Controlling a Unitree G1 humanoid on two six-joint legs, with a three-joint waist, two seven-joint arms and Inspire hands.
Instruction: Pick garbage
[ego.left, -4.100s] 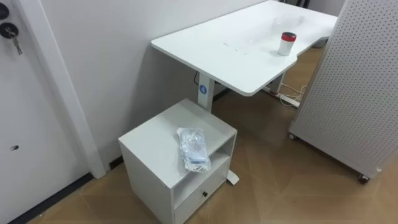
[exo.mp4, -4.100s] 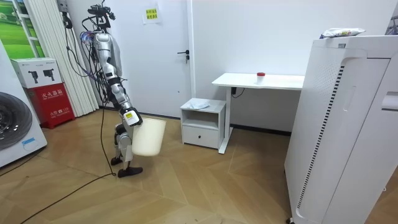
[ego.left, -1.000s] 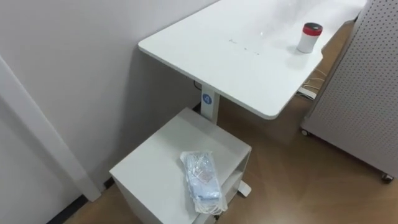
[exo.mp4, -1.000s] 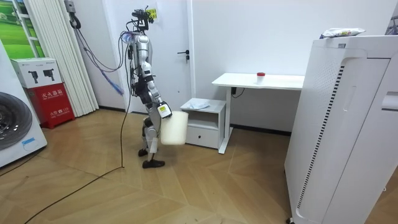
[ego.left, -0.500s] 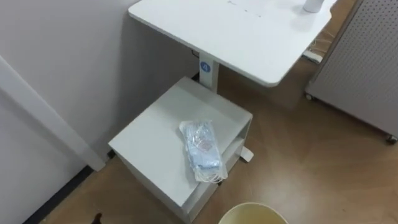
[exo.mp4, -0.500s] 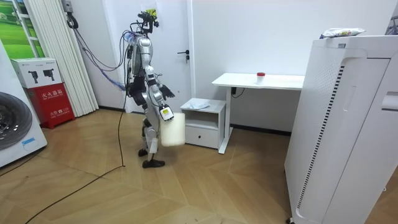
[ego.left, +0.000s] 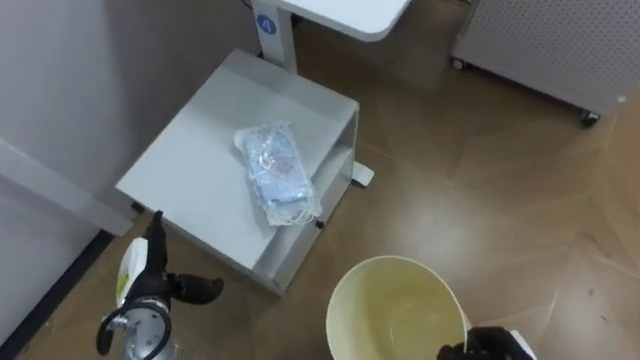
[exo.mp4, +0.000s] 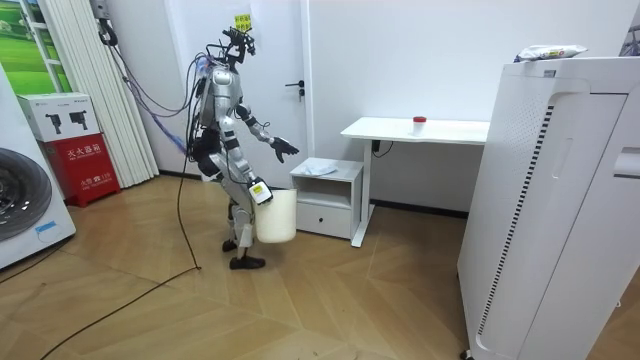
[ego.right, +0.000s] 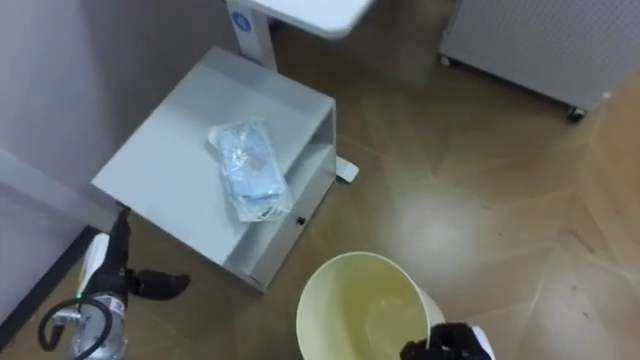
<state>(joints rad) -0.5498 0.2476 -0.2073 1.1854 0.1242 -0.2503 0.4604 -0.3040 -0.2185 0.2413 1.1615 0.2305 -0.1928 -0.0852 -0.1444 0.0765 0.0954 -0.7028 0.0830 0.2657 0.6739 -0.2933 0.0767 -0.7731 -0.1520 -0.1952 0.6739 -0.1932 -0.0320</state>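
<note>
cabinet top (ego.left: 190, 170) open frm above | desk (ego.left: 340, 12) far side | bin (ego.left: 400, 310) near-R

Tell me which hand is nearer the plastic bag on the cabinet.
Left. The left hand hangs open beside the cabinet, below-left of the bag; the right hand grips the bin farther off, at lower right.

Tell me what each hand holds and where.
The right hand grips the cream bin at its near rim; the left hand is open, holding nothing.

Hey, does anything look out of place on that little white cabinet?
Yes: a crumpled clear plastic bag lies askew on the cabinet top, one end at the front edge. It looks like litter. Nothing looks spilled; the right hand holds the bin nearby.
</note>
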